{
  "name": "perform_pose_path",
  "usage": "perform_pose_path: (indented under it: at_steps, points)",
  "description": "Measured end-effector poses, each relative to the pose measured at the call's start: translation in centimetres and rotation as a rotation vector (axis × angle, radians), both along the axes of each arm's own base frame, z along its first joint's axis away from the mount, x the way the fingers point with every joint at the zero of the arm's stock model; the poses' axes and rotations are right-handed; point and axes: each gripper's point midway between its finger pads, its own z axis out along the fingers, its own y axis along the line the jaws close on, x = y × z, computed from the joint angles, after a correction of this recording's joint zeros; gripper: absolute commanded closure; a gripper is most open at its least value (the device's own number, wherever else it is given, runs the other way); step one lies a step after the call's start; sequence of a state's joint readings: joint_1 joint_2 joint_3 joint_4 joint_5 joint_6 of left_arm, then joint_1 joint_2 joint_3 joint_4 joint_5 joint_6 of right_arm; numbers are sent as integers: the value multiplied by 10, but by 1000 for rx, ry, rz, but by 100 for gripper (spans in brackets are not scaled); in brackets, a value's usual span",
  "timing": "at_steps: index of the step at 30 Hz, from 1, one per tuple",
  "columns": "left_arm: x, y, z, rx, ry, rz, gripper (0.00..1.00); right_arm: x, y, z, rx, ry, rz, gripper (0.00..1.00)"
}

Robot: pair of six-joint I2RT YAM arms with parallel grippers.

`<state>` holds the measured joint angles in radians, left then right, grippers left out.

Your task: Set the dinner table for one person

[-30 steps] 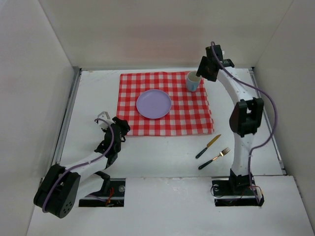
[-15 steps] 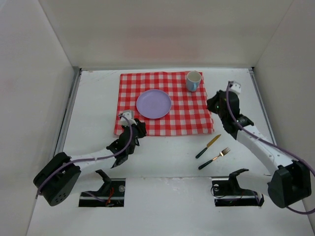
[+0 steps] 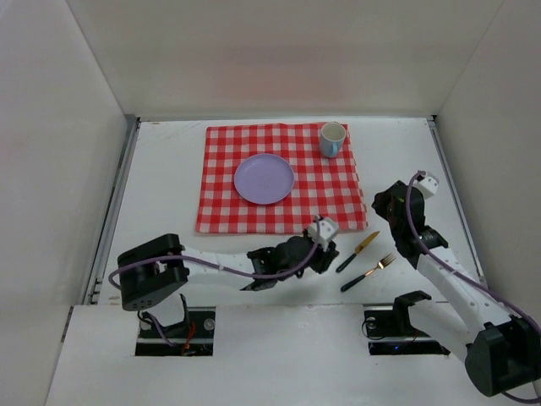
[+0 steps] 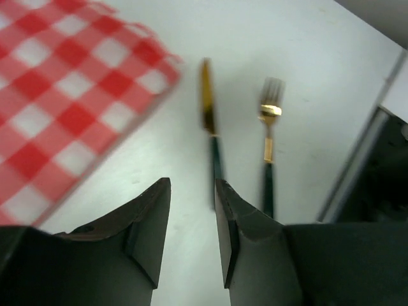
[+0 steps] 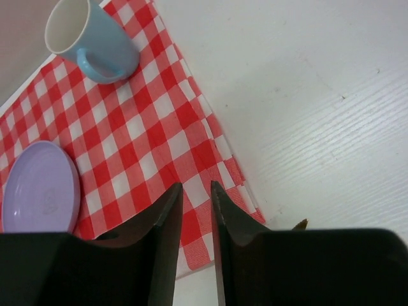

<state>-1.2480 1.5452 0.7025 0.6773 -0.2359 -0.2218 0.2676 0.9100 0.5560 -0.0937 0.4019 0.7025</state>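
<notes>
The white dinner table [image 3: 161, 178] carries a red-and-white checked cloth [image 3: 283, 182] with a lilac plate [image 3: 264, 178] and a light blue cup [image 3: 331, 139] on it. A gold knife with a dark handle [image 3: 358, 251] and a matching fork [image 3: 368, 272] lie on the bare table in front of the cloth's near right corner. My left gripper [image 3: 328, 256] is open and empty, low over the table just short of the knife's handle [image 4: 215, 162]; the fork [image 4: 268, 137] lies beside it. My right gripper [image 3: 379, 205] is open a little and empty, above the bare table just right of the cloth.
White walls enclose the table on three sides. A metal rail [image 3: 114, 203] runs along the left edge. My left arm stretches low across the table's front [image 3: 220, 262]. The right wrist view shows the cup [image 5: 89, 38] and plate [image 5: 38, 188].
My left arm has swung right from the cloth's near left corner to the knife. My right arm has left the cup on the cloth and drawn back toward the cloth's near right corner.
</notes>
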Motion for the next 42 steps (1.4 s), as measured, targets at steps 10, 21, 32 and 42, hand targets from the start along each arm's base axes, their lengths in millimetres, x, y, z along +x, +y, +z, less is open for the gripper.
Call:
perform_pose_path:
  at_steps: [10, 21, 32, 42]
  points:
    - [-48, -68, -47, 172, -32, -211, 62, -8, -5, 48, 70, -161, 0, 64]
    - [-56, -85, -62, 238, -37, -266, 60, -5, -11, 54, 106, -189, -22, 65]
    - [-75, -89, -94, 336, -52, -339, 61, -4, -9, 41, 138, -166, -3, 65]
    - [-74, -99, -100, 364, -111, -342, 90, -5, -7, 45, 147, -181, 8, 65]
